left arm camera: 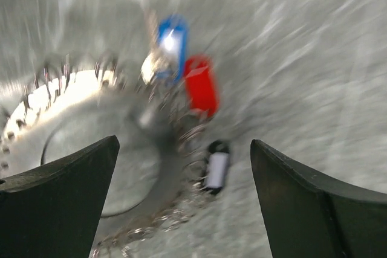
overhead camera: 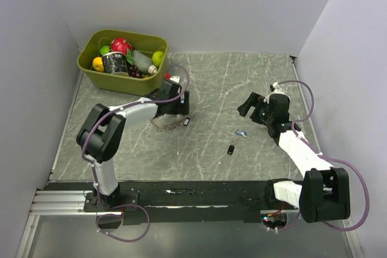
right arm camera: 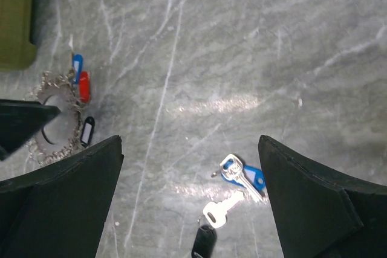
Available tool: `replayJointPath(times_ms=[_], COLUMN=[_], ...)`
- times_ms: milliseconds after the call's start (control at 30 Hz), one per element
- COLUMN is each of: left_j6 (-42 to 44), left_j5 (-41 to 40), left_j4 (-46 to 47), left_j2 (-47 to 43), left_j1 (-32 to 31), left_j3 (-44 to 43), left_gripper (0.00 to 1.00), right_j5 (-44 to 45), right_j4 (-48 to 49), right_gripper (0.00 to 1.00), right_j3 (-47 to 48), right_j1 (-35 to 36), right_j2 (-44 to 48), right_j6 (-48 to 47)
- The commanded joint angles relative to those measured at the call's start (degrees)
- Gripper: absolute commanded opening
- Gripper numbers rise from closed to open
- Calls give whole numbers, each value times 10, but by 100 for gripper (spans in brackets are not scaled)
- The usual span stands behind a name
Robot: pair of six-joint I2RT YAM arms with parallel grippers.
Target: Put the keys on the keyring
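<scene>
wide left pincer [left arm camera: 183, 143], half cropped, over motion-blurred keys [left arm camera: 199, 86]

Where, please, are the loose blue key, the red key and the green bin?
blue key [right arm camera: 254, 177]: right wrist view, on its blue head.
red key [left arm camera: 201, 86]: left wrist view, on its red head.
bin [overhead camera: 118, 81]: top view, on its near wall.

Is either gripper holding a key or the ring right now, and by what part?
Nothing is held. Left gripper is open above the keyring; right gripper is open above the loose keys.
</scene>
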State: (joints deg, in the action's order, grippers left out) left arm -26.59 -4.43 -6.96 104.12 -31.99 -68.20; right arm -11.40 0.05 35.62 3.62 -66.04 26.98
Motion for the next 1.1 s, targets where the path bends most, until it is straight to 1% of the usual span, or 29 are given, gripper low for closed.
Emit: replayJointPath(times_ms=[0, 100, 133, 233, 267, 300, 333, 500, 600, 667, 700, 767, 833, 867, 967, 1000, 1067], left_j6=[-4, -13, -15, -21, -27, -30, -33, -46, -57, -64, -68, -76, -70, -66, -46, -42, -32], left_j5=[-33, -29, -20, 30, 39, 73, 85, 129, 177, 215, 221, 214, 184, 149, 102, 77, 55], left_j4=[-62, -66, -64, -50, -44, -27, -21, -10, 13, 28, 36, 59, 46, 25, -2, -4, -15], left_j2=[25, 35, 36, 30, 25, 22, 21, 12, 6, 2, -2, -25, -49, -55, -80, -88, -107], left_j1=[-7, -10, -11, -15, -18, -20, -23, -63, -84, -94, -96, -97, -97, -97, -97, -96, -96], left_j3=[-24, -10, -4, 31, 39, 47, 61, 82, 98, 105, 111, 131, 126, 117, 83, 67, 50], left_gripper=[96, 96, 96, 98, 99, 99, 99, 98, 97, 97, 96, 97, 98, 99, 100, 97, 96], right_j5=[21, 30, 35, 45, 46, 53, 59, 111, 113, 110, 110, 113, 126, 127, 119, 118, 117], right_j4=[-34, -46, -72, -99, -97, -96, -102, -146, -155, -158, -160, -164, -177, -182, -187, -187, -193], right_gripper=[100, 100, 100, 100, 100, 100, 100, 100, 100, 100, 100, 100, 100, 100, 100, 100, 100], right_j3=[30, 30, 43, 53, 49, 46, 45, 55, 40, 31, 22, 15, 9, 8, -4, -11, -12], right_j1=[4, 5, 5, 12, 23, 31, 41, 121, 140, 141, 140, 141, 141, 140, 142, 142, 143], right_j2=[22, 21, 18, 13, 17, 21, 25, 21, 19, 22, 26, 37, 51, 57, 75, 78, 80], right_j6=[-11, -6, -5, -5, -5, -5, -4, -4, 3, 10, 10, 14, 15, 17, 18, 19, 19])
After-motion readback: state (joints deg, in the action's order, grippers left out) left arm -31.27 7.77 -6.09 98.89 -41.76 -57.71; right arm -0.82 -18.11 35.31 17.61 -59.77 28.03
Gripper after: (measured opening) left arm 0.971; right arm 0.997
